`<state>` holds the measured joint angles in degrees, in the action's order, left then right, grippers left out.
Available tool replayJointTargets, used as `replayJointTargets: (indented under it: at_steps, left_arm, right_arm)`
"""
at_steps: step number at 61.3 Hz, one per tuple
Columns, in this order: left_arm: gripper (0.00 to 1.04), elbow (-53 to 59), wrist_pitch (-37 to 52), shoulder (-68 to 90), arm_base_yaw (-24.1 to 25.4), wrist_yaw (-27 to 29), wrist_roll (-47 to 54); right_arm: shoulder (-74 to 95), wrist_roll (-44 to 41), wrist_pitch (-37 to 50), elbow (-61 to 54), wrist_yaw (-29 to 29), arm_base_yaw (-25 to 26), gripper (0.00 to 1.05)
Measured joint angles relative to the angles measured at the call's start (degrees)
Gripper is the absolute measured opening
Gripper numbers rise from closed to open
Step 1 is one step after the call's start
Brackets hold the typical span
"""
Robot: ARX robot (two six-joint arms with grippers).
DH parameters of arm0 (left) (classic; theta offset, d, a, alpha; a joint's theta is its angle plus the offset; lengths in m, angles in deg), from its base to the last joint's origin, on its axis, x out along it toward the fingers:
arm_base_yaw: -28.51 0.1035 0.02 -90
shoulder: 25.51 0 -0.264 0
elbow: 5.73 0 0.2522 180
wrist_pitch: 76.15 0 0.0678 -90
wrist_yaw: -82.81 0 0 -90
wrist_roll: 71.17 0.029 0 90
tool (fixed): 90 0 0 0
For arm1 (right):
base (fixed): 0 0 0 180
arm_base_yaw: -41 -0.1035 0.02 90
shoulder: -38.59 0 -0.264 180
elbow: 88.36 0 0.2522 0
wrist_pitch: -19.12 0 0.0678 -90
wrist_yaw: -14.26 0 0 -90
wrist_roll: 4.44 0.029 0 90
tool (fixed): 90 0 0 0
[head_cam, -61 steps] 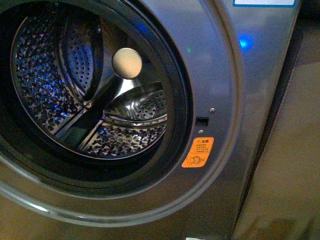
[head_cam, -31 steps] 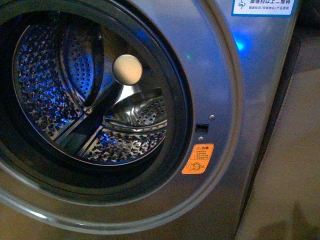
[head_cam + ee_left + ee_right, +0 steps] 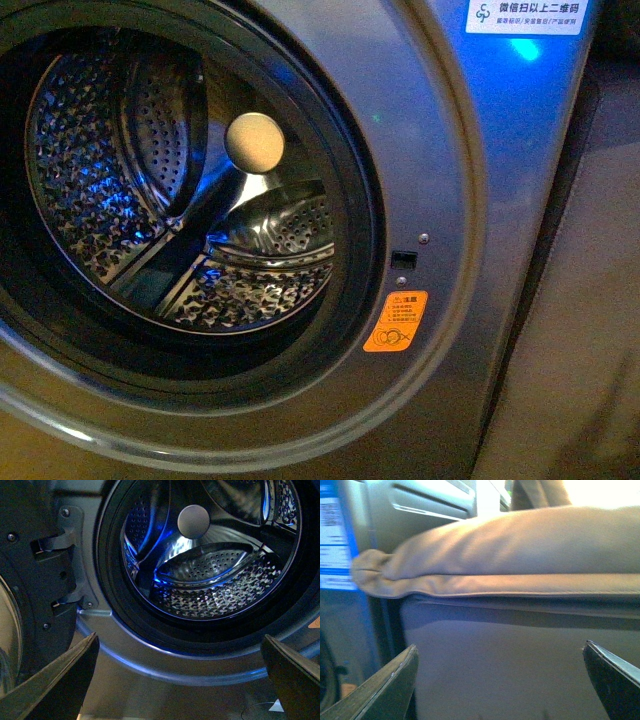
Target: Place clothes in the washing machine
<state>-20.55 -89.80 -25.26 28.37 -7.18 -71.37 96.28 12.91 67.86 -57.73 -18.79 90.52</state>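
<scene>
The grey metallic washing machine [image 3: 440, 150], its perforated steel drum [image 3: 90, 170] exposed, is faced by the left gripper [image 3: 179, 638], splayed wide like the right gripper [image 3: 500, 647].

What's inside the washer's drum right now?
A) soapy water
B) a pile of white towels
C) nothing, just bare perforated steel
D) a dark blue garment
C: through the open porthole of the washing machine, the drum shows only its shiny perforated steel wall and a pale round cap at its centre, with no fabric or water in it.
</scene>
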Motion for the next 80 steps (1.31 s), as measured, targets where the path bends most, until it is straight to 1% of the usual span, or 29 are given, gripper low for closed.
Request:
replayJointTargets:
  at_steps: [2, 5, 7, 8, 10, 11, 12, 16, 17, 18, 21, 26, 31, 36, 43, 56, 80]
  left_arm:
    - [0.98, 0.0, 0.0, 0.0, 0.0, 0.0, 0.0]
    - [0.98, 0.0, 0.0, 0.0, 0.0, 0.0, 0.0]
    - [0.98, 0.0, 0.0, 0.0, 0.0, 0.0, 0.0]
    - [0.98, 0.0, 0.0, 0.0, 0.0, 0.0, 0.0]
    - [0.98, 0.0, 0.0, 0.0, 0.0, 0.0, 0.0]
    - [0.98, 0.0, 0.0, 0.0, 0.0, 0.0, 0.0]
    - [0.98, 0.0, 0.0, 0.0, 0.0, 0.0, 0.0]
    - [0.98, 0.0, 0.0, 0.0, 0.0, 0.0, 0.0]
    - [0.98, 0.0, 0.0, 0.0, 0.0, 0.0, 0.0]
    - [0.98, 0.0, 0.0, 0.0, 0.0, 0.0, 0.0]
    - [0.98, 0.0, 0.0, 0.0, 0.0, 0.0, 0.0]
    - [0.98, 0.0, 0.0, 0.0, 0.0, 0.0, 0.0]
    - [0.98, 0.0, 0.0, 0.0, 0.0, 0.0, 0.0]
    - [0.98, 0.0, 0.0, 0.0, 0.0, 0.0, 0.0]
    - [0.98, 0.0, 0.0, 0.0, 0.0, 0.0, 0.0]
    - [0.98, 0.0, 0.0, 0.0, 0.0, 0.0, 0.0]
    - [0.98, 0.0, 0.0, 0.0, 0.0, 0.0, 0.0]
  right_arm:
    - [2.82, -0.79, -2.08, 2.08, 0.22, 1.55, 0.97]
    - [8.24, -4.09, -8.15, 6.49, -0.07, 4.37, 0.97]
    - [12.63, -8.28, -15.96, 10.67, -1.88, 6.27, 0.97]
    - [13.51, -9.97, -17.92, 11.63, -2.4, 6.62, 0.97]
    - [17.14, -14.67, -26.14, 15.61, -4.31, 8.04, 0.97]
    - [18.1, -15.87, -28.24, 16.63, -4.57, 8.39, 0.97]
    - [20.06, -18.21, -32.26, 18.62, -4.96, 9.11, 0.97]
    - [25.9, -24.76, -42.58, 23.71, -6.45, 11.17, 0.97]
    - [26.86, -25.75, -44.02, 24.46, -6.71, 11.5, 0.97]
    - [29.73, -28.3, -47.8, 26.45, -7.34, 12.44, 0.97]
    - [35.95, -33.88, -54.21, 30.16, -9.09, 14.27, 0.97]
    - [45.48, -41.94, -60.3, 34.32, -12.92, 15.82, 0.97]
    - [55.91, -47.67, -59.82, 36.41, -18.03, 15.76, 0.97]
    - [64.28, -50.42, -58.1, 36.89, -20.37, 15.1, 0.97]
    - [75.21, -52.83, -51.34, 38.56, -24.57, 13.53, 0.97]
    - [87.06, -53.16, -44.72, 44.11, -26.05, 11.5, 0.97]
    - [101.18, -55.08, -44.44, 53.83, -28.22, 9.07, 0.97]
